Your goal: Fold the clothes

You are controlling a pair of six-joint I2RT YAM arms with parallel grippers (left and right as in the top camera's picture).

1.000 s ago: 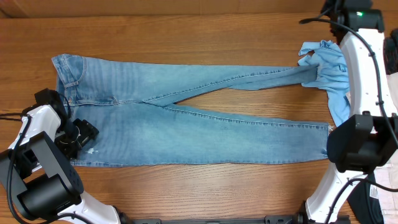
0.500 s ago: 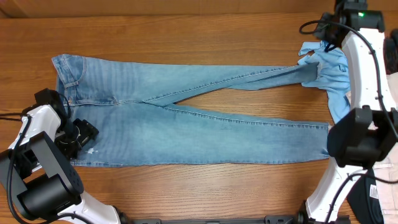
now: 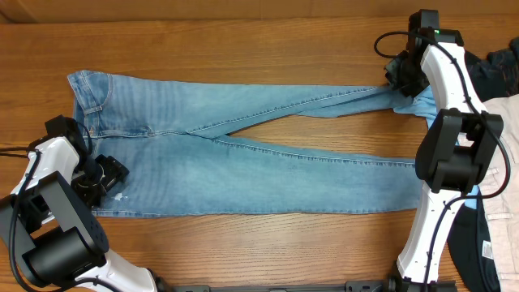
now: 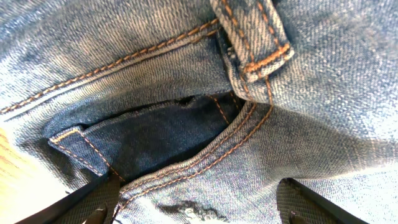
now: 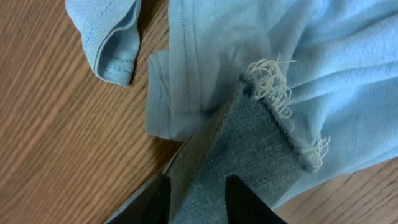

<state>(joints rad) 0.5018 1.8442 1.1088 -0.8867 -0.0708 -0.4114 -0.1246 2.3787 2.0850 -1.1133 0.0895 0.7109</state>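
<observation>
The light-wash jeans (image 3: 243,154) lie flat across the table, waistband at the left, both legs running right. My left gripper (image 3: 104,177) sits low over the waistband's near corner. In the left wrist view its jaws (image 4: 199,210) stand wide open, with pocket seam and belt loop (image 4: 255,43) between and above them. My right gripper (image 3: 400,81) is at the far leg's end. In the right wrist view it (image 5: 196,199) is part open at the folded denim leg (image 5: 261,143), just behind the frayed hem (image 5: 273,81).
A sky-blue shirt (image 5: 323,50) lies under the far leg's hem; in the overhead view it (image 3: 420,104) is mostly hidden by my right arm. Dark blue cloth (image 3: 501,65) and pale cloth (image 3: 496,162) lie at the right edge. Bare wood table (image 3: 243,49) surrounds the jeans.
My right arm has swung left, over the blue shirt, and its gripper has come to the far leg's hem. The left arm and the jeans have not moved.
</observation>
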